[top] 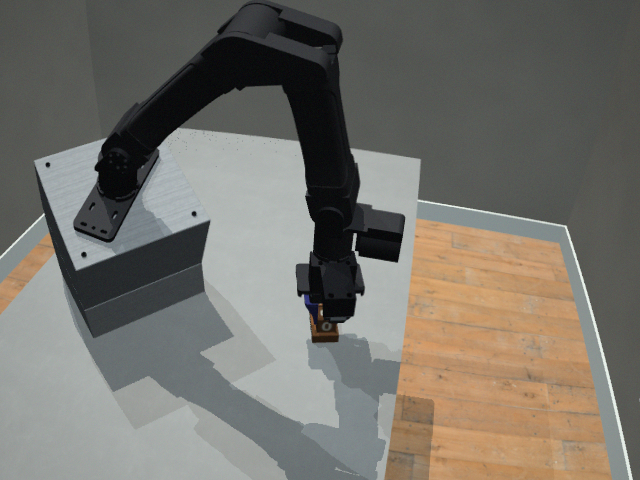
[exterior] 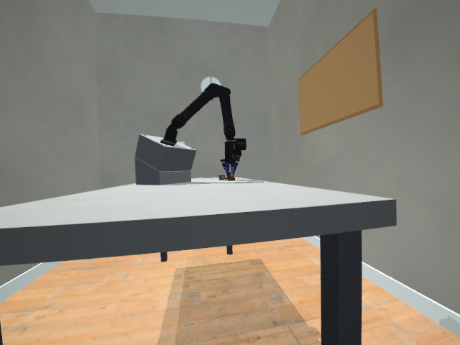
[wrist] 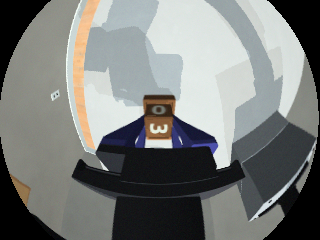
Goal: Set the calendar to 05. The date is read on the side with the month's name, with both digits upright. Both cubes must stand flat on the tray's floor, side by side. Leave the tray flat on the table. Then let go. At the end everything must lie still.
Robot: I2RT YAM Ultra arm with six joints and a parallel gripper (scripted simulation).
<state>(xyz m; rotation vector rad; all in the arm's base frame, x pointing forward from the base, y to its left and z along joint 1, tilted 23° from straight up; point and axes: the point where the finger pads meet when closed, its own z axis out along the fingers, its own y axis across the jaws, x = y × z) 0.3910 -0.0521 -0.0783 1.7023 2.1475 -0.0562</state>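
Note:
My gripper points down, its blue fingers shut on a brown cube. In the wrist view the cube's upper face reads 3 and its darker side face reads 0. The small brown tray is on the table under the held cube. Whether this cube touches the tray's floor cannot be told. Another brown block shows just left of the tray in the exterior view. No month name is readable, and the arm hides much of the tray.
The grey table carries the arm's metal pedestal, left of the tray in the top and exterior views. The table's edge runs to the right of the tray in the top view, with wooden floor beyond.

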